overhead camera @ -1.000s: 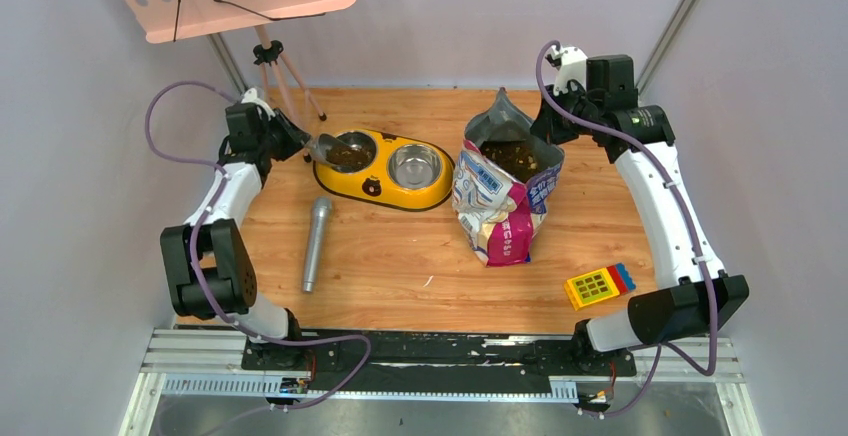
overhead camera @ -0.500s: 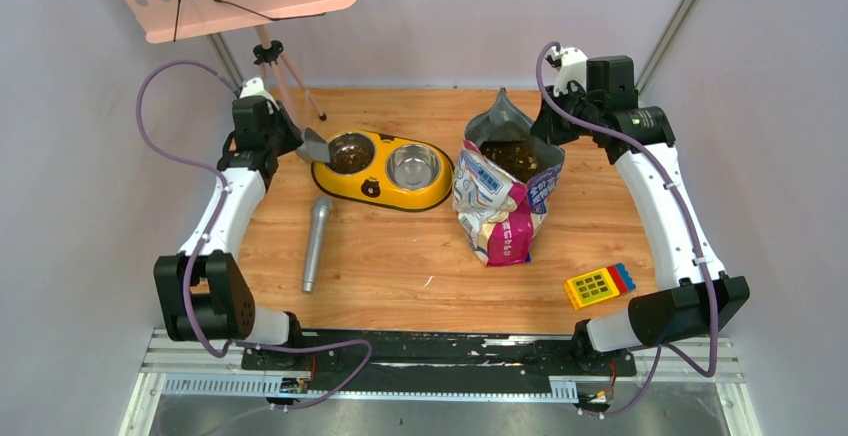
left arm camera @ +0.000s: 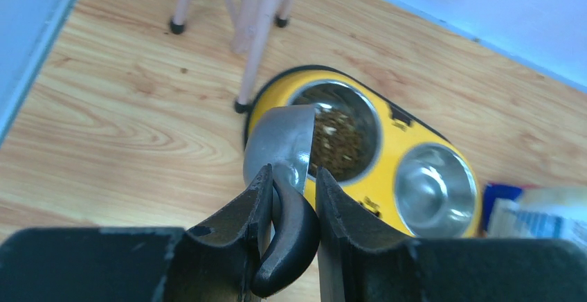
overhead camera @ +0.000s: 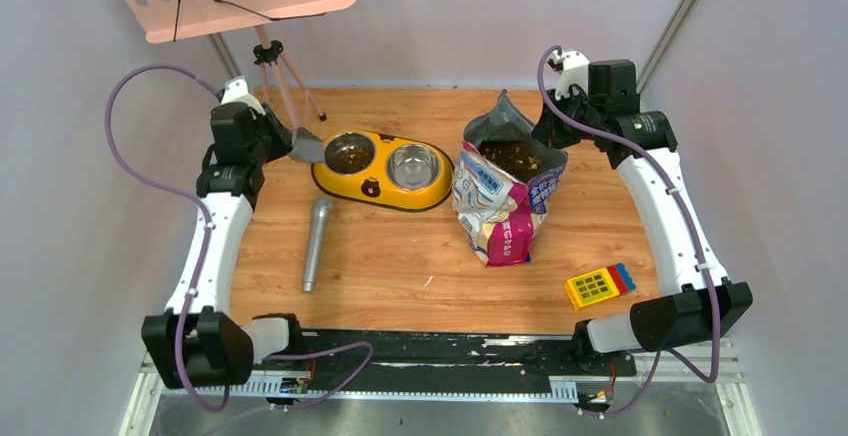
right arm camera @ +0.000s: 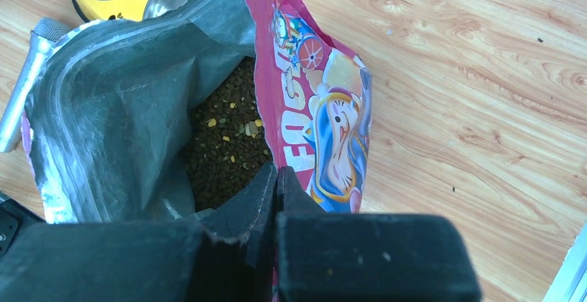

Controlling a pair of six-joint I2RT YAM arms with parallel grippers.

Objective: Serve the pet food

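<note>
— Top view first: any pet food (overhead camera: 510,159) in sight?
— Plenty. Dark brown kibble, loose and grainy, heaped inside the open bag (overhead camera: 497,218) standing just right of the yellow feeder (overhead camera: 400,197). More of it in the feeder's left bowl; right bowl shiny steel.
— And the arms?
— Just off the feeder's left end, the left gripper (overhead camera: 287,142), clamped on the scoop (overhead camera: 306,144), with the bowl of kibble close beside the scoop. On the bag's rim, the side away from the feeder, the right gripper (overhead camera: 549,134), kibble right next to it. Grey microphone (overhead camera: 316,244) lying in front of the feeder.
— Over to the left wrist.
— Much closer. Fingers squeezing the scoop's black handle from both sides, grey metal cup poking out ahead at the feeder's left end. Pellets in the bowl just past the cup's lip, a few paler bits mixed in: too small to make out from above.
— Right wrist?
— Looking straight down into the bag: silver lining, kibble deep inside with yellow flecks, just ahead of the fingertips. Jaws pressed tight together, pinching the bag's pink rim. Corner of the feeder peeking in beyond the bag. Grip hard to judge from above, plain here.
</note>
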